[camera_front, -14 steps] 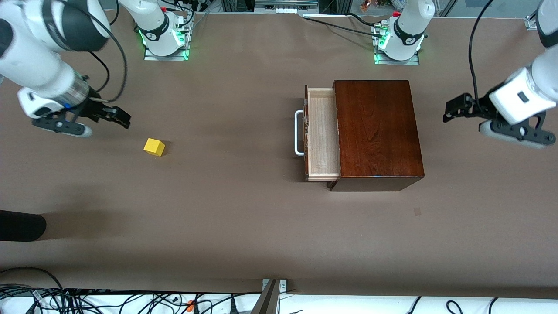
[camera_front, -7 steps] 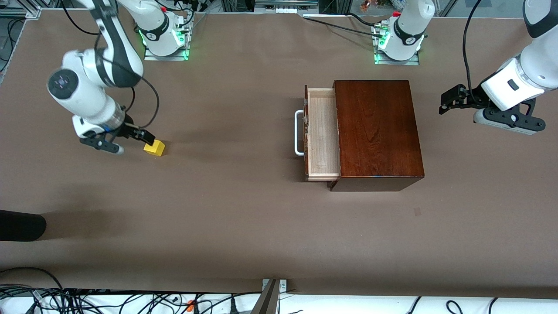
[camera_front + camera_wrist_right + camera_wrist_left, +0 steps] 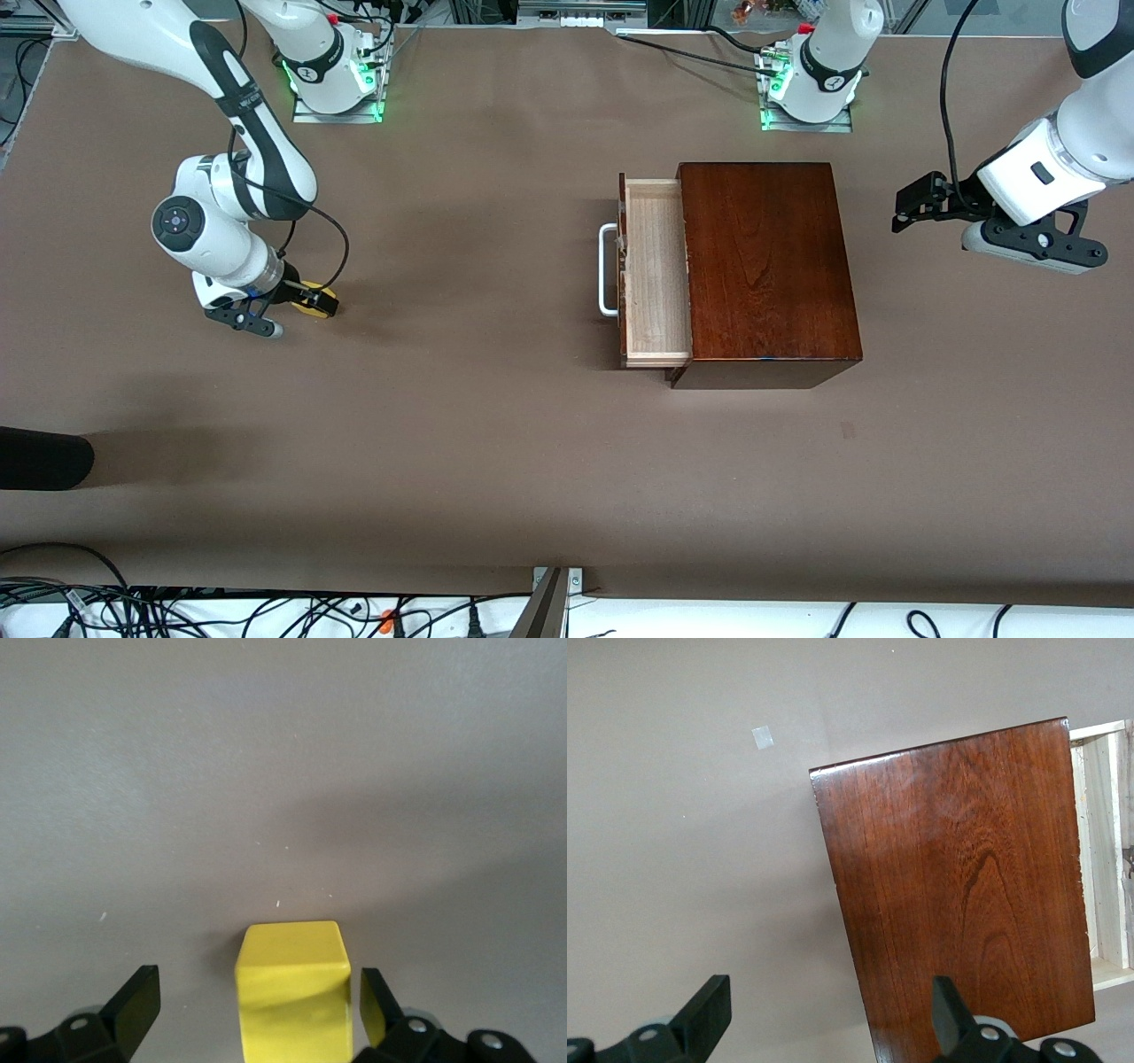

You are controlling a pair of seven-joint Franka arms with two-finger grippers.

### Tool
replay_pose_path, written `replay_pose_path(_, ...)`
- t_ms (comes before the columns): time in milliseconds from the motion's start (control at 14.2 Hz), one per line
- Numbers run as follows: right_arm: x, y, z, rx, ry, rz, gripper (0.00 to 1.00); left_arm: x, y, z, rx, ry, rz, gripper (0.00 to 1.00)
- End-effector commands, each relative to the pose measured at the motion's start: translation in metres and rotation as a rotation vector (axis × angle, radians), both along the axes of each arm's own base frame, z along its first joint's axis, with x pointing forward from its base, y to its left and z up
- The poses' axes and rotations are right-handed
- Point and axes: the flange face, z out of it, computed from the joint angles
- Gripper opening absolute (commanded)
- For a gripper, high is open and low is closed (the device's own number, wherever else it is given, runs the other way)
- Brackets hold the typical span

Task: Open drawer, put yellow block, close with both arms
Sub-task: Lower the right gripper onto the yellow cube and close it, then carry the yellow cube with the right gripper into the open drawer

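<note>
Yellow block point(image 3: 291, 988) between released right claw point(image 3: 257, 1005) fingers, partly hidden in front view | left claw point(image 3: 831, 1014) released over table

1. The light is even and bright, and it falls from above on the bench point(image 3: 496, 443).
2. Soft shadows lie under the right arm point(image 3: 221, 221) and beside the box point(image 3: 766, 266).
3. The box top shows a mild gloss.
4. The green lamps at the bases point(image 3: 337, 97) glow.
5. In the right wrist view the yellow block point(image 3: 292, 992) is sharp, and a dim shadow lies on the bench near it.
</note>
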Motion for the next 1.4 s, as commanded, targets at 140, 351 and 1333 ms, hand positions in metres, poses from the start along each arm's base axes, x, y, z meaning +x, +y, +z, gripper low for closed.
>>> replay_pose_path(140, 0.001, -0.008, -0.018, 0.002, 0.014, -0.026, 0.75, -0.002, -0.001, 0.005, -0.006, -0.003, -0.02, 1.0)
replay_pose_path(351, 0.004, -0.006, -0.006, -0.001, 0.0, -0.016, 0.0, -0.003, -0.001, 0.005, -0.006, 0.003, -0.021, 1.0)
replay_pose_path(1333, 0.031, 0.1, 0.311, -0.064, 0.117, -0.195, 0.0, -0.003, 0.0, 0.005, -0.006, 0.008, -0.02, 1.0)
